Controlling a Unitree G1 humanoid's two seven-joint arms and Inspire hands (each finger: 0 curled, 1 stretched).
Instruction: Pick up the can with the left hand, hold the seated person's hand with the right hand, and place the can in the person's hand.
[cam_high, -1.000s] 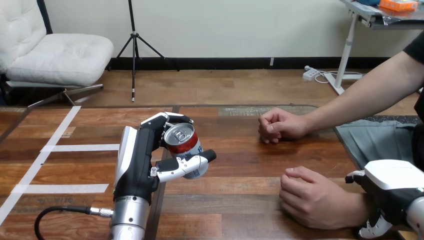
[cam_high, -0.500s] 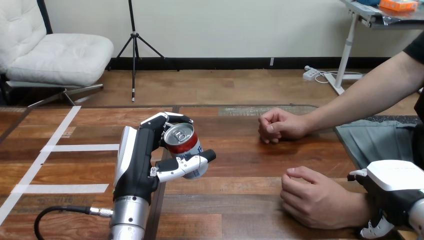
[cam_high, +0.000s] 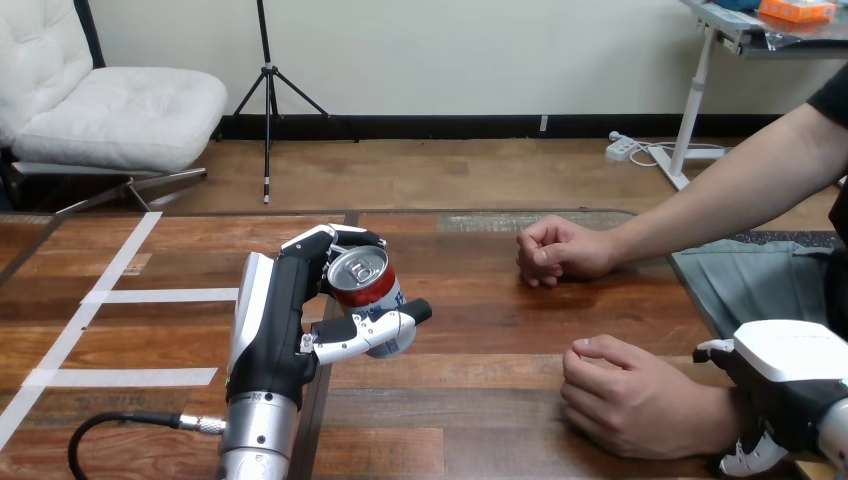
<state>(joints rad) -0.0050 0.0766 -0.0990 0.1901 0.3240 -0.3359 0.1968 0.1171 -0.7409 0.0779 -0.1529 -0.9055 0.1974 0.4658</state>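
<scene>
Can (cam_high: 366, 285) clasped in left hand (cam_high: 275, 325), right hand (cam_high: 792, 378) at person's nearer wrist (cam_high: 712, 415), grip unclear

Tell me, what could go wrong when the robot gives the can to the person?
1. The can leans in the left hand, pinched between thumb and fingers; it might slip on the way over.
2. The person's nearer hand lies palm down with curled fingers, so there is no open palm to receive the can yet.
3. The right hand sits at that hand's wrist; a jerk could bump it.
</scene>
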